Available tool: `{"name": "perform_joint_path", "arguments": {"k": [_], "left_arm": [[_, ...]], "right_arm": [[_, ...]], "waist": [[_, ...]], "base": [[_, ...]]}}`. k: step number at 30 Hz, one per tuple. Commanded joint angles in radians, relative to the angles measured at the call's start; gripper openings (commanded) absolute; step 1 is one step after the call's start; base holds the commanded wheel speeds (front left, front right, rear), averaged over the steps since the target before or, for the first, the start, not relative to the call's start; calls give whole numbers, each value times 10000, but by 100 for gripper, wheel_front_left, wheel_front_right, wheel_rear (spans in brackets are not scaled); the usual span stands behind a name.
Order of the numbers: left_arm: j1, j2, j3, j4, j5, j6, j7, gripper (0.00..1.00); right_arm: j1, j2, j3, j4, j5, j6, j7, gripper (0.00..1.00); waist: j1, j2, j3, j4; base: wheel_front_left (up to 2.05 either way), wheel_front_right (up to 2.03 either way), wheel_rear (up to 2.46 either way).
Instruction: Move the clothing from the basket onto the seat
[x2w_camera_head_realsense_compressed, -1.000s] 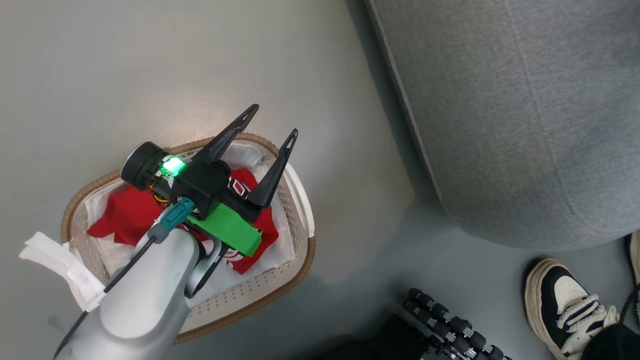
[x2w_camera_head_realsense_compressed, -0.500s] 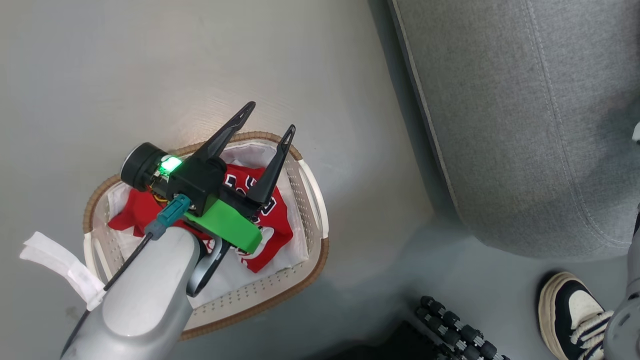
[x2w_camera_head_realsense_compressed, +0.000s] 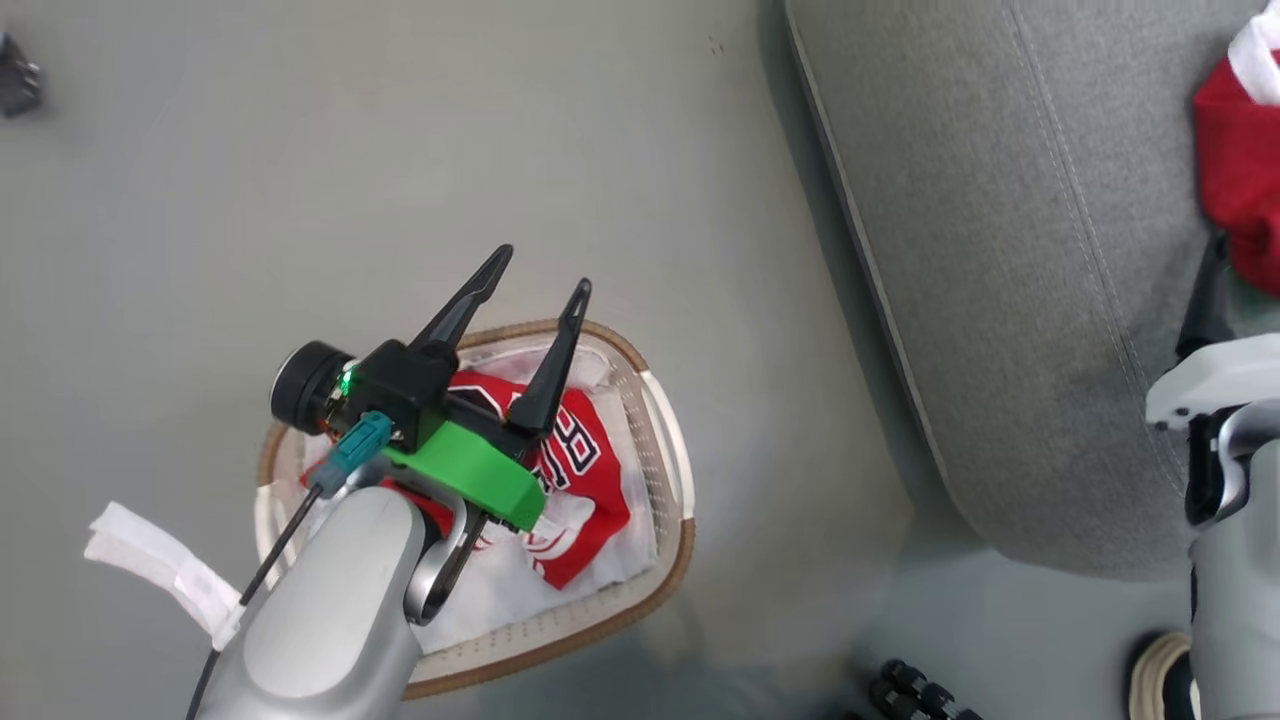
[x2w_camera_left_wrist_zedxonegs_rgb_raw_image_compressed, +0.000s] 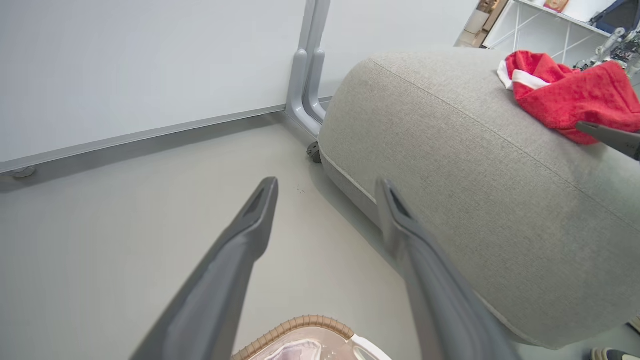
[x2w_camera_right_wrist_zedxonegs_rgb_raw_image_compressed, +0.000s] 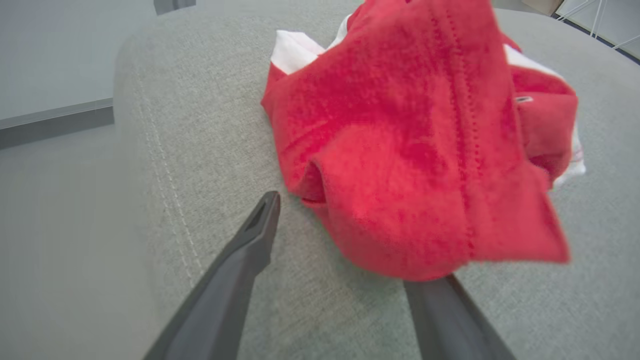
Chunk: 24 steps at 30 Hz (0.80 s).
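Left arm: the left tool (x2w_camera_head_realsense_compressed: 545, 268) has its two long dark fingers spread apart with nothing between them. In the head view it hangs over the far half of the basket.
Basket: an oval cream plastic laundry basket (x2w_camera_head_realsense_compressed: 668, 455) with perforated sides and a brown braided rim. It stands on the pale grey floor (x2w_camera_head_realsense_compressed: 300, 150) near the seat, not touching it.
Jersey: a red jersey with black-and-white lettering (x2w_camera_head_realsense_compressed: 590, 470) lies crumpled inside the basket on the white cloth lining (x2w_camera_head_realsense_compressed: 500, 595). It is partly hidden under the left tool's green-and-black body.
Seat: a large grey woven-fabric cushion (x2w_camera_head_realsense_compressed: 1000, 250) with a stitched seam and a rounded edge.
Second garment: a red garment with white trim (x2w_camera_right_wrist_zedxonegs_rgb_raw_image_compressed: 400, 150) lies bunched on top of the seat.
Right arm: the right tool (x2w_camera_right_wrist_zedxonegs_rgb_raw_image_compressed: 344, 234) has its fingers wide apart and clamps nothing. It is low over the seat, and the garment's lower edge covers one fingertip.
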Motion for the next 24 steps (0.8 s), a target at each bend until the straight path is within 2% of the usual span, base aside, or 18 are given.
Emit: {"name": "perform_joint_path", "arguments": {"k": [1,6,11,24], "left_arm": [[248,-91,171,93,41,-33,-4,100],[662,-404,1029,373,160,-34,-4,100],[1140,-642,2054,711,339,-31,-4,100],[2234,-1115,4668,971,1275,145,-4,100]], "right_arm": [[329,-53,192,-171,273,-14,-20,100],[1095,-104,1333,-766,965,-14,-21,100],[1566,150,2106,-1230,1232,-14,-21,100],[2079,448,3467,-2157,691,-14,-20,100]], "waist": [[0,0,-726,565],[0,0,-1387,1030],[0,0,-2095,1510],[0,0,-3608,2449]], "base": [[0,0,0],[0,0,0],[0,0,0],[0,0,0]]}}
